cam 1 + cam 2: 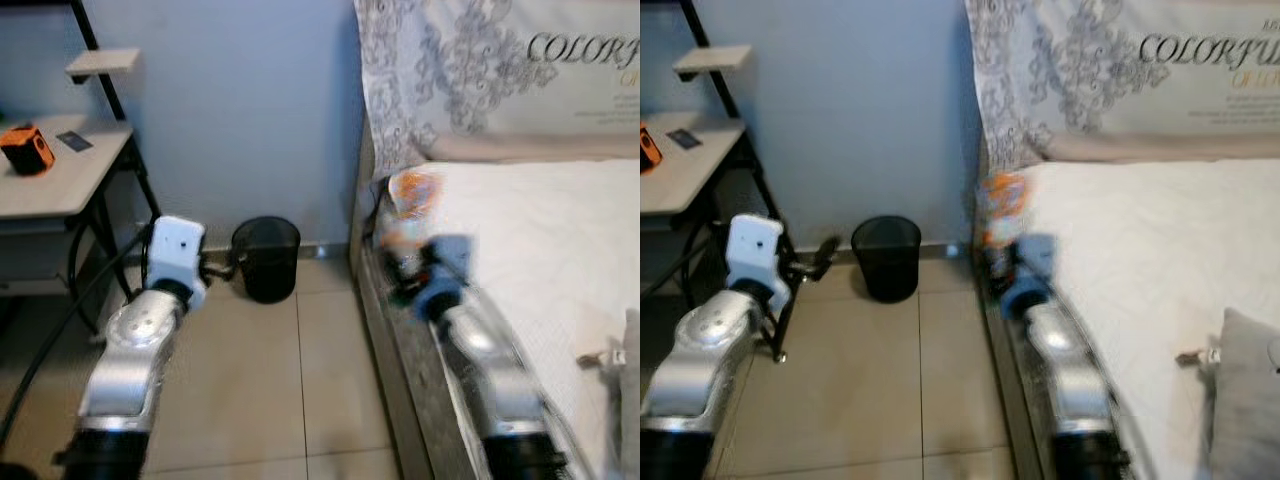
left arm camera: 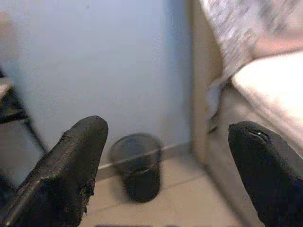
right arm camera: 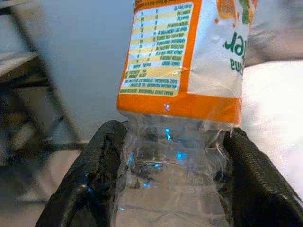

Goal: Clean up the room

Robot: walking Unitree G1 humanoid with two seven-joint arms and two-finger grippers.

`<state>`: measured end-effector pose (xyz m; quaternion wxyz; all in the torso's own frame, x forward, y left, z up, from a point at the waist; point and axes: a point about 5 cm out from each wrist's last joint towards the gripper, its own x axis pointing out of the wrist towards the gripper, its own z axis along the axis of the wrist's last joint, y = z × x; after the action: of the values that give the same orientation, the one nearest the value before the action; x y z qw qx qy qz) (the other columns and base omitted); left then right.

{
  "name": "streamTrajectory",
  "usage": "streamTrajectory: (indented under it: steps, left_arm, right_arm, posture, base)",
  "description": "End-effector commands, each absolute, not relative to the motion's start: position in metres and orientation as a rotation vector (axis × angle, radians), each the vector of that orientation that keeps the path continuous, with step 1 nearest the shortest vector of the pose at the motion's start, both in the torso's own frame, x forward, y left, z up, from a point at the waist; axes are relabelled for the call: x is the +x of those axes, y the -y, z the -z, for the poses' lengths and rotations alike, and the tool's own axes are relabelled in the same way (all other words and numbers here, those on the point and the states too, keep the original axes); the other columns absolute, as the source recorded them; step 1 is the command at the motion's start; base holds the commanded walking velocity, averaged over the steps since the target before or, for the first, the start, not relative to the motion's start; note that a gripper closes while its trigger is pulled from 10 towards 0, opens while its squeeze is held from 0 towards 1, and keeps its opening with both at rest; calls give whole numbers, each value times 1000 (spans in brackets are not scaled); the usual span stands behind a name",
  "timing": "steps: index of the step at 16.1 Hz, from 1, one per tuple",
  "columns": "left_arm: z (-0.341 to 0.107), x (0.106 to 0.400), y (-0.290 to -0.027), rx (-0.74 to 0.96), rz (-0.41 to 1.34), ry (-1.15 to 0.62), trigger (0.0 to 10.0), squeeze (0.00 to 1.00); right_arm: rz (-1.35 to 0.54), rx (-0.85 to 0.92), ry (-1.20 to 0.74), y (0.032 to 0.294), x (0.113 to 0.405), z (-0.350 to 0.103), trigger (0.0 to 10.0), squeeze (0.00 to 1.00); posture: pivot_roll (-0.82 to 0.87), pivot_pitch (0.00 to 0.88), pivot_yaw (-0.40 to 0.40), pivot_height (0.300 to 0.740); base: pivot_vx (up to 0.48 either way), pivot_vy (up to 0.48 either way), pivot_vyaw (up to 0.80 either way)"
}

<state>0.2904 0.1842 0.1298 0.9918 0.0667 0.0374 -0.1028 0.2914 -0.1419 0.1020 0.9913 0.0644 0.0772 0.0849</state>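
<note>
we see a bedroom corner from our head camera, somewhat blurred. our right tool [image 3: 165, 189] is clamped on a clear plastic bottle [image 3: 177, 118] with an orange label, its two black fingers [image 3: 90, 179] pressing the bottle's body from either side; the bottle is upside down in the grip, held at the near-left edge of the bed [image 1: 560, 260], over the side of the mattress. the bed has a white sheet, and a patterned grey and white pillow [image 1: 500, 70] leans against its head. our left tool [image 2: 165, 161] is raised over the tiled floor [image 1: 260, 390] with its fingers [image 2: 66, 175] spread wide and nothing between them. it points toward a small black wastebasket [image 1: 266, 258] that stands on the floor against the pale blue wall [image 1: 250, 110], between the bed's side and a tabletop [image 1: 60, 180] on black legs. on that tabletop sits a small orange and black object [image 1: 26, 148], with a dark flat item [image 1: 74, 141] beside it.
</note>
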Motion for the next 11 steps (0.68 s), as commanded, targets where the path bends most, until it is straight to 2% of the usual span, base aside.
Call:
streamTrajectory:
  steps: [1, 4, 5, 8, 11]
  left_arm:
    - [-132, 288, -193, 131, 193, -55, 10000, 0]
    - [-127, 285, -200, 154, 176, -56, 10000, 0]
    - [-127, 285, -201, 158, 171, -50, 10000, 0]
    - [-129, 287, -200, 165, 180, -38, 10000, 0]
    - [-129, 289, -199, 165, 188, -31, 10000, 0]
  right_arm:
    - [-167, 107, -116, 141, 293, -106, 10000, 0]
    - [-95, -16, -96, 155, 292, -98, 10000, 0]
    - [-115, -2, -99, 154, 292, -96, 10000, 0]
    - [-112, 87, -90, 149, 291, -94, 10000, 0]
    - [-118, 149, -84, 142, 294, -93, 10000, 0]
  posture:
    - [9, 0, 8, 740]
    - [18, 0, 4, 740]
    - [18, 0, 7, 740]
    - [12, 0, 17, 740]
    - [10, 0, 22, 740]
  base:
    - [296, 0, 0]
    - [295, 0, 0]
    - [296, 0, 0]
    - [299, 0, 725]
    - [300, 0, 0]
